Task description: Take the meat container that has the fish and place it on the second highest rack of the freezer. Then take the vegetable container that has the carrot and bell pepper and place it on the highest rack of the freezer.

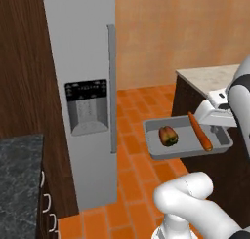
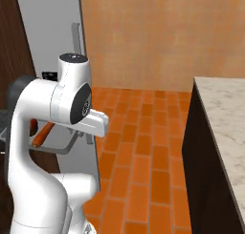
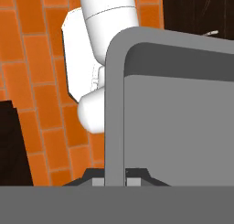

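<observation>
- Step in hand looks like the second half of the task: the vegetable container, a shallow grey tray, is held in the air above the orange brick floor, with nothing under it.
- In the tray lie the carrot on the right side, running near to far, and the bell pepper left of centre; the two sit apart.
- The gripper is clamped narrow on the tray's rim (hand view shows the grey wall pinched between the two dark tips); in the left base view the hand meets the tray at its right end.
- The freezer stands to the left of the tray with its grey face and long bar handle toward the robot; from here the door looks closed or the inside is turned away, no white shelves seen.
- A stone-topped counter sits far right, behind the tray; a dark counter is near left.
- The right base view catches just the carrot end, part of the bell pepper and a tray edge behind the arm.
- Fish container: not seen here, so whether that first step is finished cannot be told.
- Next move, as judged: carry the tray right first, then to the freezer opening, keep it level (carrot could roll), line up with the highest rack, slide in before letting go.
</observation>
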